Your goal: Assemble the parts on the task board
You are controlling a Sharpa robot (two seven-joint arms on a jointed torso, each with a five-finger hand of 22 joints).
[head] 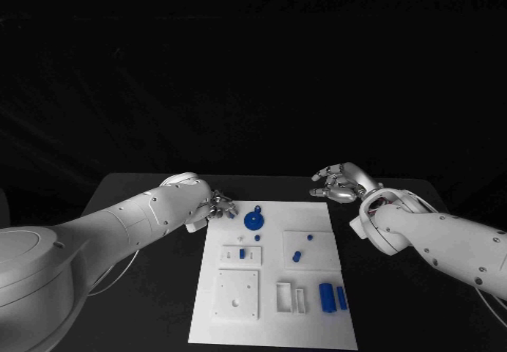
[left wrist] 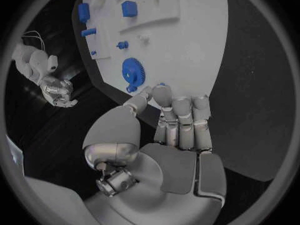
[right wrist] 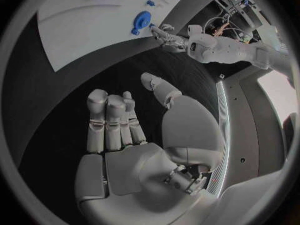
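Left hand (left wrist: 178,130) curled, holding a small blue part, beside the blue gear (left wrist: 132,71) — right hand (right wrist: 134,135) open, empty.

Left hand (head: 220,206) holding a small blue part, fingers together (curled) — right hand (head: 340,184) open, raised.

no text, label, brand, number or sign can be read anywhere, neither on the task board (head: 317,220) nor on the blue parts (head: 255,218) lying on it.
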